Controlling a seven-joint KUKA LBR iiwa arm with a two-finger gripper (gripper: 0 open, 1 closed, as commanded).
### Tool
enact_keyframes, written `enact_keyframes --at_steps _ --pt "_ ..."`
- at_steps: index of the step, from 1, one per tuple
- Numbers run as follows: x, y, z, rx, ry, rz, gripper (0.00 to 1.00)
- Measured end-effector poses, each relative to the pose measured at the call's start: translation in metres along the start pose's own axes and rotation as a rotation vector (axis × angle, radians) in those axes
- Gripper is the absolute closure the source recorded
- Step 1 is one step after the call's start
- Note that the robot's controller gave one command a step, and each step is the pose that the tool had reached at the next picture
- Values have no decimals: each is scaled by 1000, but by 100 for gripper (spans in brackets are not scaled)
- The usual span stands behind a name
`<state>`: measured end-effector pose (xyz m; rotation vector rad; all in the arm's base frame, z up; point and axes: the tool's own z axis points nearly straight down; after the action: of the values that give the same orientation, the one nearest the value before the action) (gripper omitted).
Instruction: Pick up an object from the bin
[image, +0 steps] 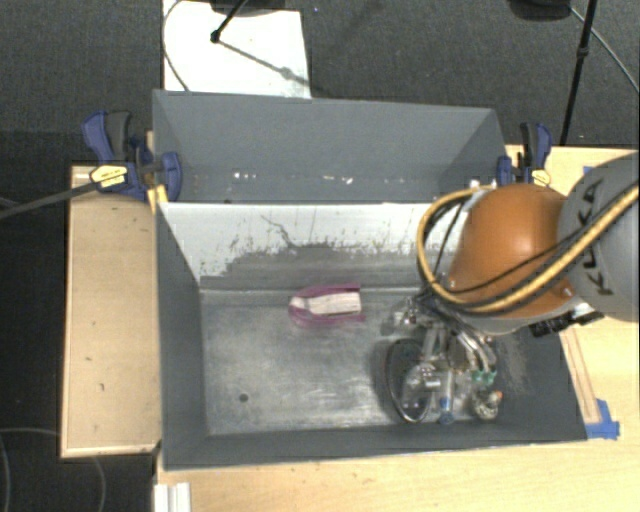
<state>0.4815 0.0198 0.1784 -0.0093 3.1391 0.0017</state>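
A small pink and white oblong thing (326, 304) lies on the bin floor near the back wall, about the middle. My gripper (432, 388) hangs low over the right front part of the floor, well to the right of and in front of that thing. Metal parts and small coloured fittings crowd the gripper's lower end, and nothing shows between its fingers.
The arm with its orange dome and looped cables reaches in from the right and covers the bin's right rear corner. The bin's sloped walls close in on all sides.
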Motion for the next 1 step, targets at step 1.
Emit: enact_keyframes --at_steps 1 --pt "-21 -52 88 2 -9 -166 0"
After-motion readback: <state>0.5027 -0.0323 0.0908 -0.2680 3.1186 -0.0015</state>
